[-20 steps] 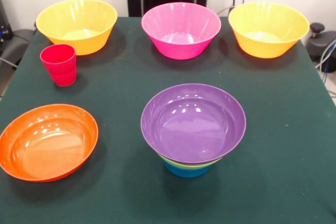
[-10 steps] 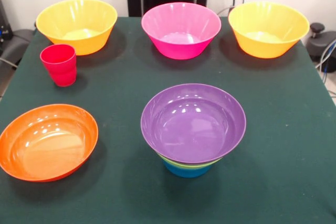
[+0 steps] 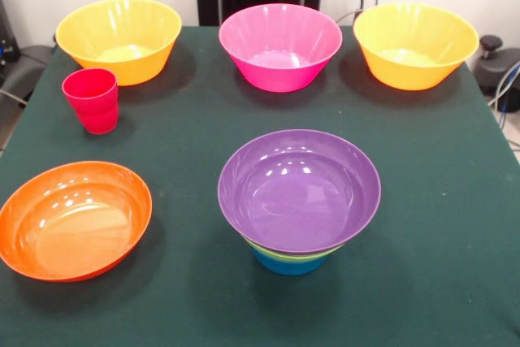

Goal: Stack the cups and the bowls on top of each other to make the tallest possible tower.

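Bowls loose: two yellow (image 3: 119, 38) (image 3: 415, 44), pink (image 3: 280, 45), orange (image 3: 74, 219); tower (image 3: 298, 201) maybe four.

Bright, even room light from overhead; sharp pic, no blur.
Small white glare spots inside the glossy purple plastic bowl (image 3: 299, 190) & wide glossy orange plastic bowl (image 3: 74, 219). Soft shadows pool under each bowl on the dark green table cloth (image 3: 439, 225); faint glare patches in the bottom of the big yellow-orange plastic bowl (image 3: 119, 39).
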